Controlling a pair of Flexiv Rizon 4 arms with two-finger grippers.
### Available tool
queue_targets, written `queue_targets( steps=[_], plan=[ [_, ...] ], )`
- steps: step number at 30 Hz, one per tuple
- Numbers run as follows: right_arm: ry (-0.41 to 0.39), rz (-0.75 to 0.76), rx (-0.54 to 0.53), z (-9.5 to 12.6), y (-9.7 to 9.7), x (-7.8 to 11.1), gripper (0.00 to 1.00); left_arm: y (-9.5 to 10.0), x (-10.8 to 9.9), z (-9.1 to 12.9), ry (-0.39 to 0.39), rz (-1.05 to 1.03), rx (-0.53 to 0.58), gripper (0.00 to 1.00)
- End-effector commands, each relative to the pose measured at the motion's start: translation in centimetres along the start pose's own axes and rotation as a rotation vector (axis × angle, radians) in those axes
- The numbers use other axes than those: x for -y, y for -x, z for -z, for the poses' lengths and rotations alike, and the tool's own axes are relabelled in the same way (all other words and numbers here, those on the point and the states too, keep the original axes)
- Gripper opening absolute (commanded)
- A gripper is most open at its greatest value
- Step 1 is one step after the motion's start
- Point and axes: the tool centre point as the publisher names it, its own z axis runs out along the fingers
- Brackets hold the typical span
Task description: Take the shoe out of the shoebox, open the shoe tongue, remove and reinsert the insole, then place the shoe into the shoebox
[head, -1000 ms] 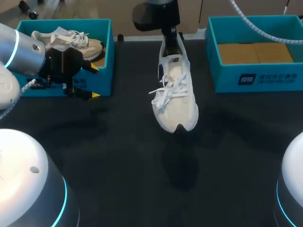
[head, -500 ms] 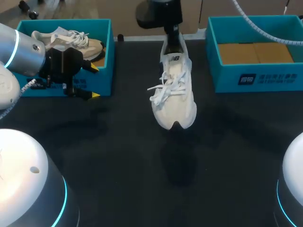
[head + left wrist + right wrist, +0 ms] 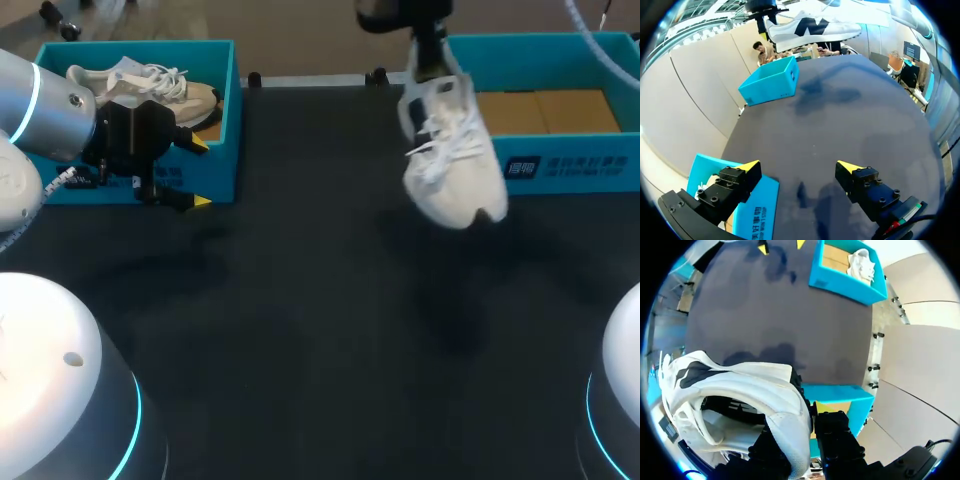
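The left gripper (image 3: 201, 172) is held beside the left shoebox (image 3: 226, 110), its fingers spread wide with nothing between them. A second shoe (image 3: 150, 85) is seen inside that box. Further right, the shoe (image 3: 455, 165) is clamped at the heel by the right gripper (image 3: 428, 62). It is hung toe-down above the table (image 3: 300, 300), near the right shoebox (image 3: 580, 165).

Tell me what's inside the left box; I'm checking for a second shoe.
A white laced shoe lies in the left box, with a bit of brown floor beside it. The left arm covers the box's near-left part, so anything there is hidden.
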Motion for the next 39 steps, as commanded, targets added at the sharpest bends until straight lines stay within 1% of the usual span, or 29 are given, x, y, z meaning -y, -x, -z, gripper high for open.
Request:
queue_targets(
  steps=[1,5,7,9,10,12,13,14,35,36,38,39],
  plan=[
    [0.043,0.02,-0.005,-0.4,0.5,3.4,0.0,0.0,0.0,0.1,0.003,0.0,-0.001,1.0],
    [0.057,0.055,0.024,-0.8,1.4,5.4,0.0,0.0,0.0,0.1,0.003,0.0,-0.001,1.0],
    [0.045,0.073,0.006,-1.3,1.8,6.4,0.0,0.0,0.0,0.1,0.003,0.0,-0.001,1.0],
    [0.066,0.079,0.012,-1.7,2.0,7.3,0.0,0.0,0.0,0.1,0.003,0.0,-0.001,1.0],
    [0.064,0.077,0.009,-2.0,2.2,7.8,0.0,0.0,0.0,0.1,0.003,0.0,-0.001,1.0],
    [0.06,0.083,0.014,-2.3,2.3,8.8,0.0,0.0,0.0,0.1,0.003,0.0,-0.001,1.0],
    [0.04,0.065,-0.016,-2.6,2.4,9.3,0.0,0.0,0.0,0.1,0.003,0.0,-0.001,1.0],
    [0.015,0.061,-0.023,-3.1,2.4,9.7,0.0,0.0,0.0,0.1,0.003,0.0,-0.001,1.0],
    [0.015,0.061,-0.023,-3.1,2.4,9.7,0.0,0.0,0.0,0.1,0.003,0.0,-0.001,1.0],
    [0.032,0.045,-0.023,-3.4,2.6,10.2,0.0,0.0,0.0,0.1,0.003,0.0,-0.001,1.0],
    [0.038,0.027,-0.013,-3.8,3.2,11.2,0.0,0.0,0.0,0.1,0.003,0.0,-0.001,1.0],
    [0.057,0.017,-0.011,-3.9,3.4,11.8,0.0,0.0,0.0,0.1,0.003,0.0,-0.001,1.0]
  ],
)
